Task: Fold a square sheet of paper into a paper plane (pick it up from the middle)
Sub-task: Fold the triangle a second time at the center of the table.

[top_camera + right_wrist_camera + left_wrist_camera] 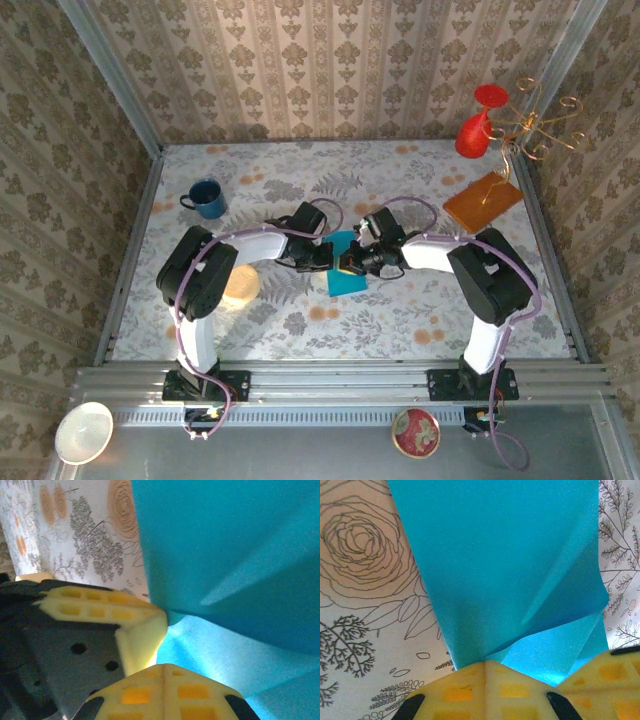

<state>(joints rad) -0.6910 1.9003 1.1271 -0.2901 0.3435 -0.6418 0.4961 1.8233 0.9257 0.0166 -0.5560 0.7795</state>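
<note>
The square sheet of paper (347, 272) is teal-blue and hangs bent and creased just above the middle of the floral table (400, 310). My left gripper (326, 256) is shut on its left edge. In the left wrist view the sheet (500, 565) rises straight from the closed yellow fingertips of the left gripper (487, 663), with a diagonal fold on its right side. My right gripper (352, 263) is shut on the sheet (240, 555) from the right, its own tips (164, 667) pressed together close to the left gripper's fingers (125, 612). A finished paper plane is out of view.
A blue mug (206, 198) stands at the back left. An orange-brown square sheet (483, 200), a red vase (478, 125) and a gold wire stand (540, 125) are at the back right. A white bowl (83, 430) and a patterned dish (415, 432) sit on the front rail shelf.
</note>
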